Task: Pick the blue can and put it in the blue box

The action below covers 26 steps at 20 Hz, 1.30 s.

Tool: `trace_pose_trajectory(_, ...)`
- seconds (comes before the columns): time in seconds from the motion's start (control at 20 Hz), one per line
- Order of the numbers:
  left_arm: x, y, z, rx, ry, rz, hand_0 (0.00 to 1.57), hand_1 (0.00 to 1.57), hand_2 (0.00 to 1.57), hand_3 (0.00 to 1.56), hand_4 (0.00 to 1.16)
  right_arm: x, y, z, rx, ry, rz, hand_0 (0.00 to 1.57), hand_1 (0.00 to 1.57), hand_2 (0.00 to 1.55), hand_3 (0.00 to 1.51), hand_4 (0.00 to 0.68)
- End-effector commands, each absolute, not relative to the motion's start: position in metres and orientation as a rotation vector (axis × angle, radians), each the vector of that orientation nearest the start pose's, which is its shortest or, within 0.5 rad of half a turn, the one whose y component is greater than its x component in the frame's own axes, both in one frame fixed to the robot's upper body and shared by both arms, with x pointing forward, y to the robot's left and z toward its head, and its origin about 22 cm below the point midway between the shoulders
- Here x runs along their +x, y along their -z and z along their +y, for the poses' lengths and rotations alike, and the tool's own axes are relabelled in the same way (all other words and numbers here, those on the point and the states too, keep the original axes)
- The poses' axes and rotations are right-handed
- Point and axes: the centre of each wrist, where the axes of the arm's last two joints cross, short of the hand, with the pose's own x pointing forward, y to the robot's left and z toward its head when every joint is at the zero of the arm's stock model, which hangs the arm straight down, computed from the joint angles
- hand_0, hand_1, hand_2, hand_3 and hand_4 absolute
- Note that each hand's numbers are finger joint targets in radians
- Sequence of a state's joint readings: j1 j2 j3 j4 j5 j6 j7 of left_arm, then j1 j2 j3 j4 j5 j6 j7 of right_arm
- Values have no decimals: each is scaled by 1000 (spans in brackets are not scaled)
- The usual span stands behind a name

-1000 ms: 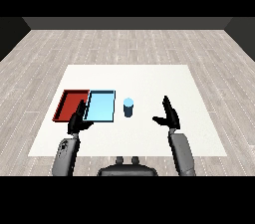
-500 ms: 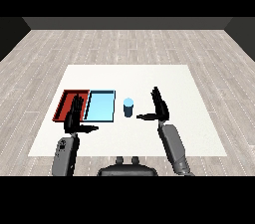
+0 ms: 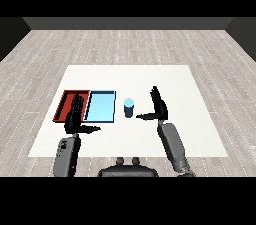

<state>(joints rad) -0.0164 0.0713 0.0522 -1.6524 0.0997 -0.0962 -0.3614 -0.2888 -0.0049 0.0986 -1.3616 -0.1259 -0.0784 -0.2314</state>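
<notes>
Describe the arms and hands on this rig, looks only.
Two matching arms: smooth, rounded grey forearms, each ending in a black hand with slim fingers and a thumb. The left hand sits on a forearm showing a few small dark marks on its upper face; the right hand joins a plain grey forearm. No cables, sleeves or lettering are visible.

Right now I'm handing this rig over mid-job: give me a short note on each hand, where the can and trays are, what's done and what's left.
Right hand: open, just right of the blue can, not touching it.
Left hand: open, holding nothing, over the near edge of the red tray.
Can: upright on the table, right of the light blue tray.
Done: nothing placed; can not yet grasped.
Left: close right hand round can, lift, set it in the light blue tray.
</notes>
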Motion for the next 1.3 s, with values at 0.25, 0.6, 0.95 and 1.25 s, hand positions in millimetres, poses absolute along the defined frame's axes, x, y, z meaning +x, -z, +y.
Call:
trace_pose_trajectory(0.25,242,-13,263,-55,7,-2053,0,0,0,0,0,316,-26,-159,244,-3,-1831,0,0,0,0,0)
trace_pose_trajectory(0.6,251,-27,272,-64,-6,-2059,0,0,0,0,0,320,-14,-143,287,53,-1785,0,0,0,0,0)
trace_pose_trajectory(0.95,243,-46,275,-71,-26,-2049,0,0,0,0,0,332,9,-127,312,130,-1763,0,0,0,0,0)
trace_pose_trajectory(1.25,228,-44,263,-85,-29,-2039,0,0,0,0,0,310,34,-98,331,151,-1700,0,0,0,0,0)
